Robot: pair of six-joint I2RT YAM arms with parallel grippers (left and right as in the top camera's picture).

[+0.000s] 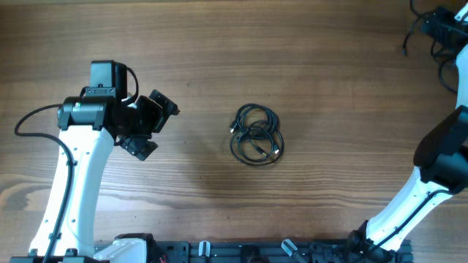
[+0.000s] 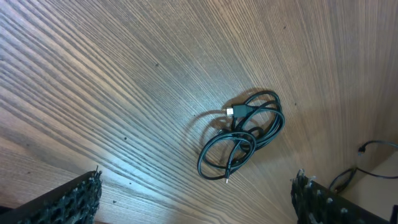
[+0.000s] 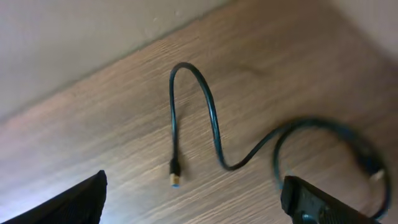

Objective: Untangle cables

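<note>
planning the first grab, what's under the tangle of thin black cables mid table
Through the loops of the thin black cable tangle only the bare brown wooden tabletop shows. Where strands cross, the lower ones are covered.

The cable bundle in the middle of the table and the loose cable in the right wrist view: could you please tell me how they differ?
The bundle is coiled in tight overlapping loops; the loose cable is wavy at one end and curls into a loop at the other. The bundle sits in the middle of the table; the loose cable lies near its edge. Both are thin, black and lying flat on the wood.
</note>
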